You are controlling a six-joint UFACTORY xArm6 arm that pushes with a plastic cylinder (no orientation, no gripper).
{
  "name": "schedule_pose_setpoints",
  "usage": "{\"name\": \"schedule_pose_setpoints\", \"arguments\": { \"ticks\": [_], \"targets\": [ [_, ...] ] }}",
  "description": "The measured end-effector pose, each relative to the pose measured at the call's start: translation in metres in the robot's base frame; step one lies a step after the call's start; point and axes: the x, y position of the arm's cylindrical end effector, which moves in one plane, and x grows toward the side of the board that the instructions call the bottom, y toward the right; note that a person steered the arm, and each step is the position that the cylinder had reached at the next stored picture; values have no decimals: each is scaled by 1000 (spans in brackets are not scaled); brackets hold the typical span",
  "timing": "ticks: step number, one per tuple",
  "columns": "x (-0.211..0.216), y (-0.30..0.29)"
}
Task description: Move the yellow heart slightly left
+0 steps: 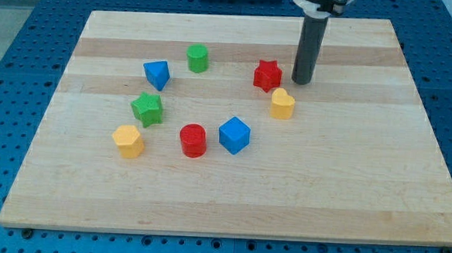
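The yellow heart [282, 104] lies on the wooden board [230, 196], right of centre. My tip [300, 81] rests on the board just above and to the right of the heart, a small gap away. A red star [267, 74] sits just left of the tip and above-left of the heart.
A blue cube [234, 135] and a red cylinder [193, 140] lie below-left of the heart. A yellow hexagon [127, 141], a green star [147, 108], a blue triangular block [157, 74] and a green cylinder [198, 58] complete a loose ring to the left.
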Motion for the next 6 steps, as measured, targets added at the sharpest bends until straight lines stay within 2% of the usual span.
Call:
{"name": "schedule_pose_setpoints", "arguments": {
  "ticks": [3, 4, 5, 6],
  "targets": [
    [0, -54],
    [0, -53],
    [-2, -11],
    [-29, 25]
  ]
}}
